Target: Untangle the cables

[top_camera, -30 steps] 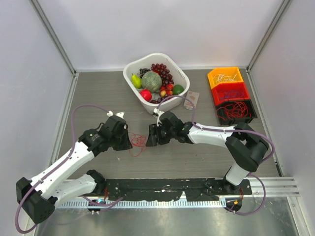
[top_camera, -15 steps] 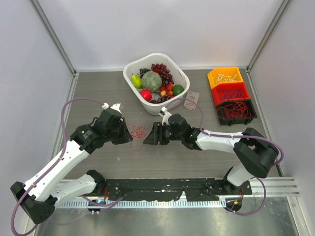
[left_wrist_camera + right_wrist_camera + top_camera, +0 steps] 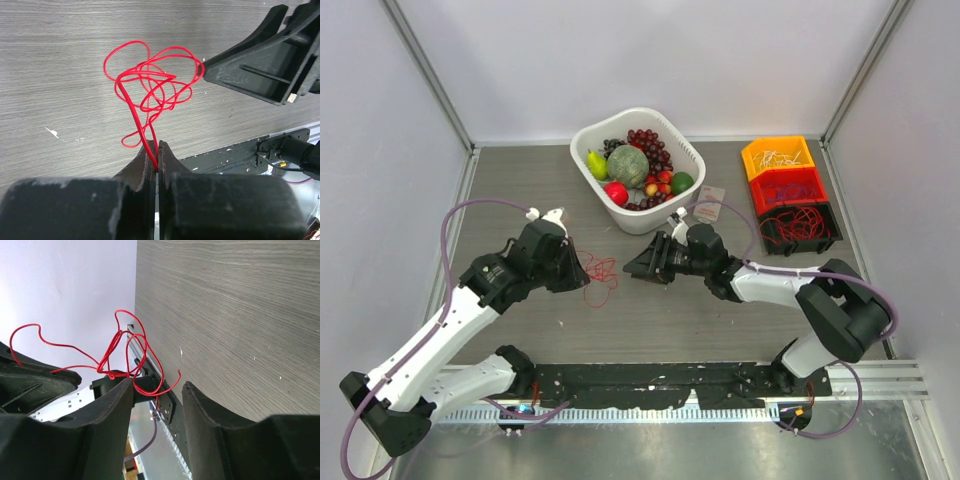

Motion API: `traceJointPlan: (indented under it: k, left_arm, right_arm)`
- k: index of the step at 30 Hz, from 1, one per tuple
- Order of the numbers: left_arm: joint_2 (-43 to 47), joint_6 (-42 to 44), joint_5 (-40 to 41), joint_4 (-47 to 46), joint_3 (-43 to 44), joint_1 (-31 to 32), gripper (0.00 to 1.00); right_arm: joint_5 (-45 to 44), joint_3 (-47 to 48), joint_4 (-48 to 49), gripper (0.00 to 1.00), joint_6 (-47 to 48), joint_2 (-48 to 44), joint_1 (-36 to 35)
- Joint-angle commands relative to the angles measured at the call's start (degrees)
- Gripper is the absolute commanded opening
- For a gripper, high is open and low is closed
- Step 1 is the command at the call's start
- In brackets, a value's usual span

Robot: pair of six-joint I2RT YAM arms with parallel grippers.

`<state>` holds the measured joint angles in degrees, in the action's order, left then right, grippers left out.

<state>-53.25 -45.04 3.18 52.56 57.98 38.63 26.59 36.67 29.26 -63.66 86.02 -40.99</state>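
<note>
A tangle of thin red cable (image 3: 600, 277) hangs over the table between my two grippers. My left gripper (image 3: 574, 272) is shut on one end of the red cable (image 3: 150, 90), pinching it between the fingertips (image 3: 158, 155). My right gripper (image 3: 632, 268) is open just right of the bunch. In the right wrist view the red cable (image 3: 125, 352) dangles in front of the open gripper (image 3: 155, 385), apart from it. No purple-blue or white cable shows in the bunch.
A white basket (image 3: 588, 181) of fruit stands at the back centre. Orange (image 3: 777, 156), red (image 3: 788, 187) and black (image 3: 798, 227) bins holding wires stand at the back right. A small card (image 3: 710, 197) lies near the basket. A black rail (image 3: 660, 385) runs along the near edge.
My right gripper has risen and begun to close, apart from the red cable. My left gripper lifted the cable up and still holds it.
</note>
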Motion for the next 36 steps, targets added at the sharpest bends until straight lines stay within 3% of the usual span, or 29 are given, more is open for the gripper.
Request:
traceJointPlan:
  k: [1,15,24,28,29,31,36]
  left_arm:
    - [0.43,0.04,-0.54,-1.84,3.02,-0.05,0.00]
    - [-1.24,0.56,-2.65,-3.69,3.99,-0.05,0.00]
    - [-1.33,0.39,-4.50,-4.57,3.73,-0.05,0.00]
    - [-0.62,0.39,-4.06,-4.57,3.11,-0.05,0.00]
    - [-0.45,0.39,-3.89,-4.48,2.93,-0.05,0.00]
    - [-0.36,0.56,-1.71,-3.87,2.67,-0.05,0.00]
    - [-3.07,2.22,0.87,0.17,0.83,-2.41,0.00]
  right_arm:
    - [3.20,2.00,7.13,0.46,-4.28,3.10,-0.32]
    - [6.72,6.05,9.07,0.42,-4.63,9.25,-2.34]
    - [7.25,8.60,9.15,0.33,-4.11,11.89,-4.53]
    - [6.99,7.46,9.16,0.20,-4.37,11.37,-4.45]
    - [6.90,7.46,8.80,0.12,-4.19,11.02,-4.45]
    - [4.63,7.46,3.11,0.01,-1.83,8.66,-4.36]
    - [-8.71,14.30,-35.04,0.01,13.19,0.92,-4.36]
